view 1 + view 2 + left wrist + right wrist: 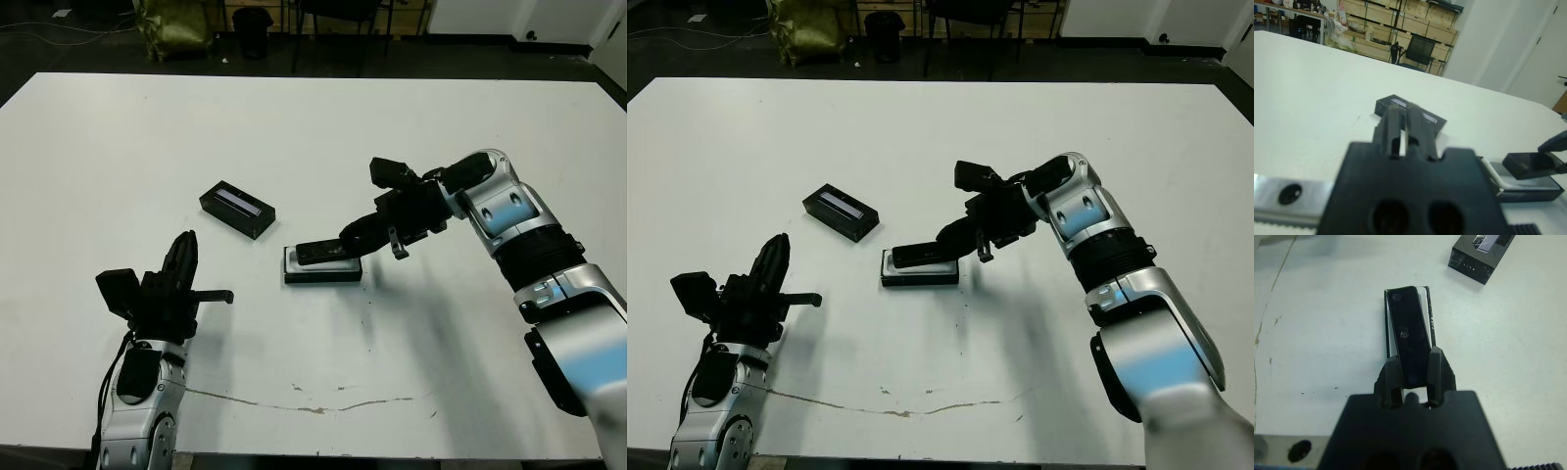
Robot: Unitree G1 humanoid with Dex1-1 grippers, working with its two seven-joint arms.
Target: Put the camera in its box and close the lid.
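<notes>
The left claw (pixel 181 257) rests idle on the bench (pixel 118 147) at seven o'clock, fingers pressed together. The lid (pixel 237 208) lies apart at ten o'clock of the box (pixel 323 268). The right claw (pixel 351 236) pinches the camera (pixel 326 253) just above the box: seating and lidding remain.

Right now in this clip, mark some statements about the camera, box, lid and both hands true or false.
1. The right hand grips the camera by one end. True.
2. The camera lies fully seated in the box. False: it is held just above the box, still in the hand's grip.
3. The lid sits on the box. False: it lies apart on the table.
4. The left hand holds nothing. True.
5. The left hand rests on the lid. False: it is clear of it, nearer the robot.
</notes>
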